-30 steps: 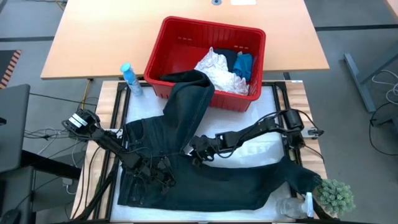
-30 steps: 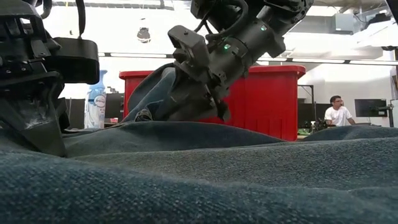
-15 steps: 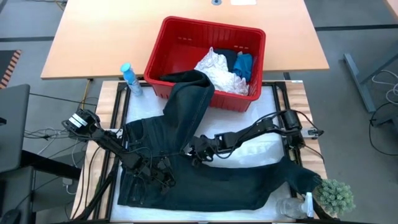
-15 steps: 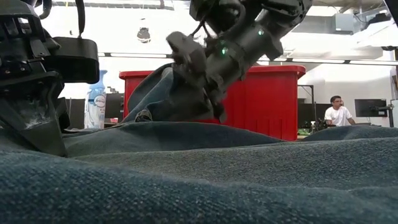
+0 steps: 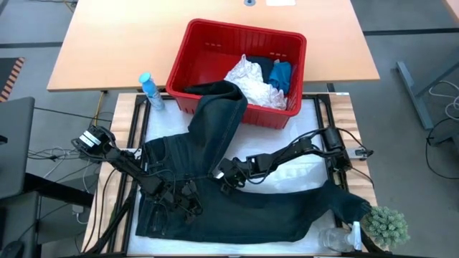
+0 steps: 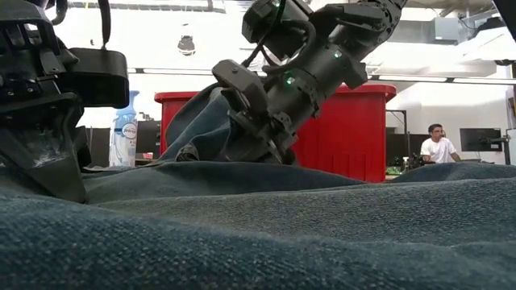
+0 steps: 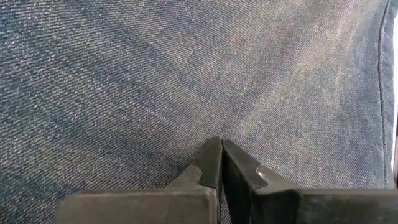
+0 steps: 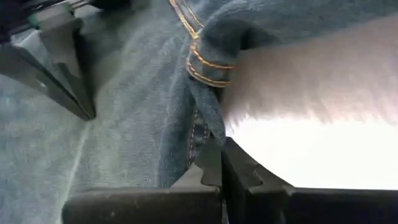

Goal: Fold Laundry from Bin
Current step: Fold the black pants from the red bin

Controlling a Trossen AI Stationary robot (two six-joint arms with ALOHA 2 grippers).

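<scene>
A blue spray bottle [image 5: 148, 89] stands at the far left of the white work mat [image 5: 305, 169], just beside the red bin [image 5: 208, 47]. In front of it the left gripper [image 5: 188, 203] rests on the dark jeans [image 5: 244, 215], near their waist end; its fingers are pressed together with the tips against the denim, and no fold shows between them, so the cloth lies flat under them rather than in them. The jeans spread across the near half of the mat, with one leg running up and draped over the bin's front rim. To the right of the left gripper, the right gripper [image 5: 221, 179] sits at the inner edge of the jeans where the two legs part; its fingers are closed, pinching the stitched hem of the denim. Inside the bin lie a white crinkled cloth [image 5: 252, 79] and, just right of it, a bright blue one [image 5: 282, 74]. At the near right corner stands a small green plant [image 5: 386, 226].
</scene>
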